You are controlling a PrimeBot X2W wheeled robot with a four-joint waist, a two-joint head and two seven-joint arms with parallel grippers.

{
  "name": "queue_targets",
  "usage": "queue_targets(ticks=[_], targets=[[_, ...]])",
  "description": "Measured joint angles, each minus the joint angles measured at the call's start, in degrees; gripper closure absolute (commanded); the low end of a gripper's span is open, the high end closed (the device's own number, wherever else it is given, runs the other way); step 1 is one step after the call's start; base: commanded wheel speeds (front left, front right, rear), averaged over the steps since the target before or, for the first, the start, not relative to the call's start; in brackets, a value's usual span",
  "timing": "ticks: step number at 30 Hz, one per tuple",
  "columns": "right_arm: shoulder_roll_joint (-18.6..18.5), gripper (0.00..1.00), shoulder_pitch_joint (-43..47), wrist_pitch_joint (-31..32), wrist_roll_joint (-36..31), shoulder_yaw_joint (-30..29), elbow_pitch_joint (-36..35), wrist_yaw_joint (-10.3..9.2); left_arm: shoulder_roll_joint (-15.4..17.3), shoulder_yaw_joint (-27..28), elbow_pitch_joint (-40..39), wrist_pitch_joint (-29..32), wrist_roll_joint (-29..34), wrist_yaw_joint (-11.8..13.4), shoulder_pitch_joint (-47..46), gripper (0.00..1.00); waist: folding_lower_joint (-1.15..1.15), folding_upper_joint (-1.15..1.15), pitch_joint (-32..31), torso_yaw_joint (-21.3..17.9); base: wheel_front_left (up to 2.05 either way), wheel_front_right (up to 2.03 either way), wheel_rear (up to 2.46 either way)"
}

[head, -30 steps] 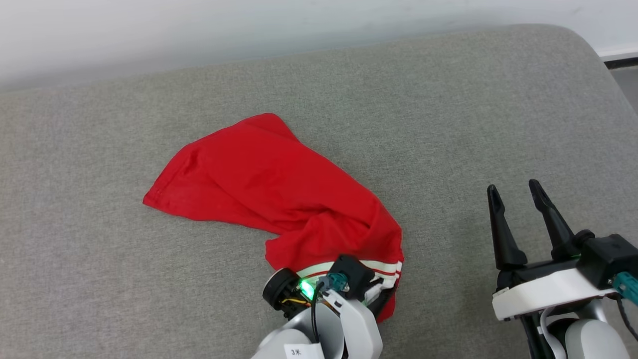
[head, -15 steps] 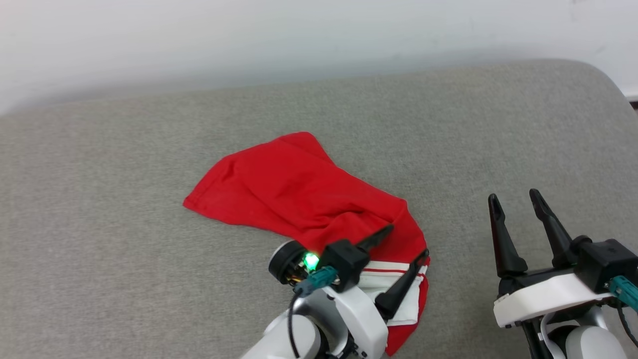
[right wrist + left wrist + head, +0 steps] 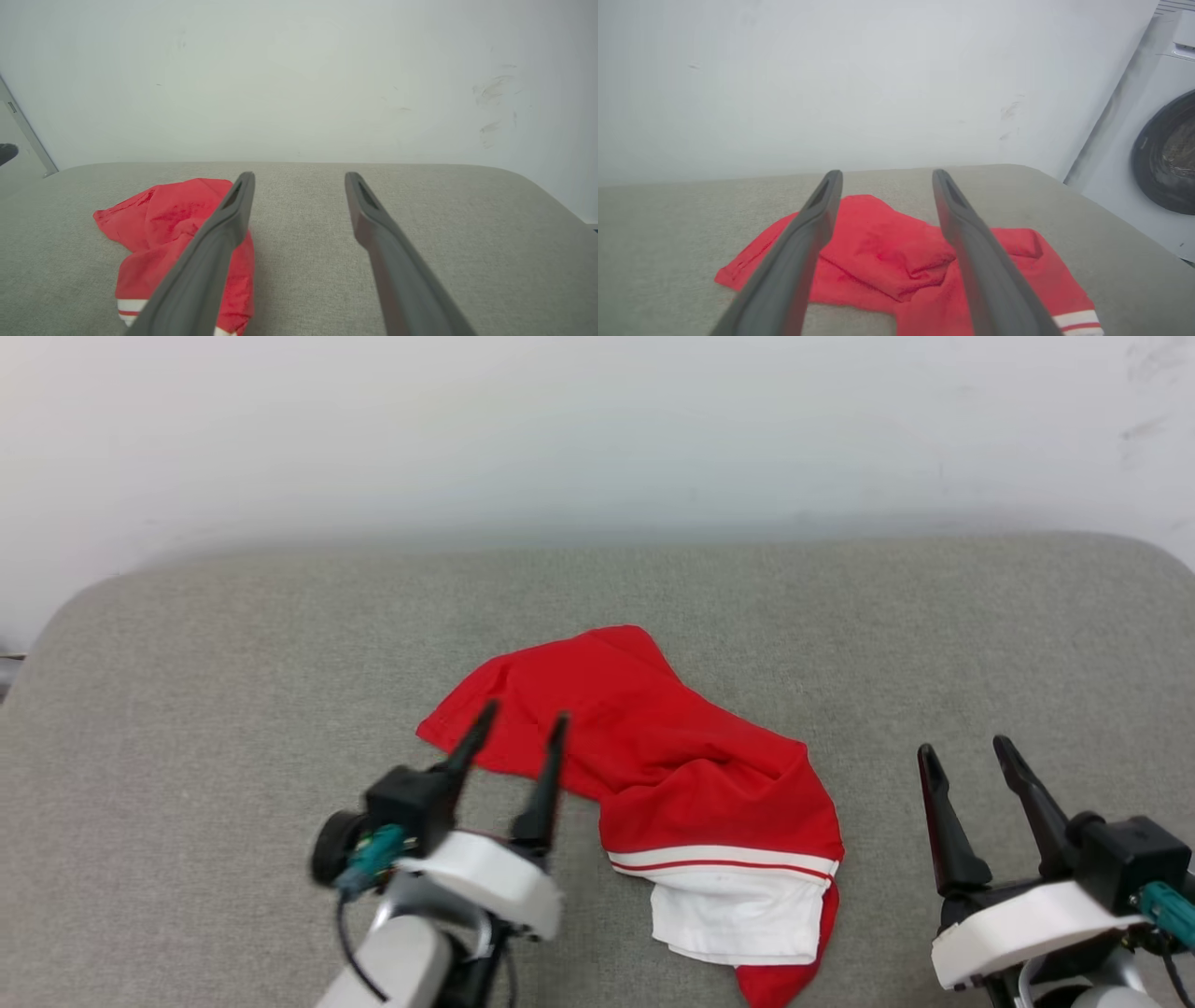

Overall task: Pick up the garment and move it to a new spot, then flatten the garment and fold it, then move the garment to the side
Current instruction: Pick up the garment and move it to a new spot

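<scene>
One garment [image 3: 672, 756], red with a white striped panel, lies crumpled mid-frame on the grey fabric-topped desk [image 3: 233, 663]. Two grippers flank it, the left gripper [image 3: 524, 714] at lower left and the right gripper [image 3: 963, 747] at lower right, both spread and empty. One washing machine [image 3: 1157, 154] stands at the right edge of the left wrist view; I cannot tell what its drum holds.

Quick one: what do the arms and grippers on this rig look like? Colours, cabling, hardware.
The left gripper and right gripper match: two long, dark, tapering fingers, slotted near the tips, on a black block with a white shell. A teal connector sits at each wrist. The left wrist also has a round black cap and a thin black cable. The forearms are pale grey.
</scene>
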Motion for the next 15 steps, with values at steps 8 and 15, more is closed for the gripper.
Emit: queue_targets(ticks=[8,15], targets=[[-0.01,0.0,2.75,0.96,0.04,-1.27,-0.74,0.0,4.8,7.02,-1.68,-0.71,-1.98,3.33,5.13,0.0,0.0,0.0,-2.41,1.59,0.0,0.0,0.0],[0.01,0.0,4.59,2.02,-0.01,-1.76,-1.56,0.0,9.0,10.17,-5.8,-0.94,-2.23,4.59,10.0,0.0,0.0,0.0,-3.8,2.32,0.0,0.0,0.0]])
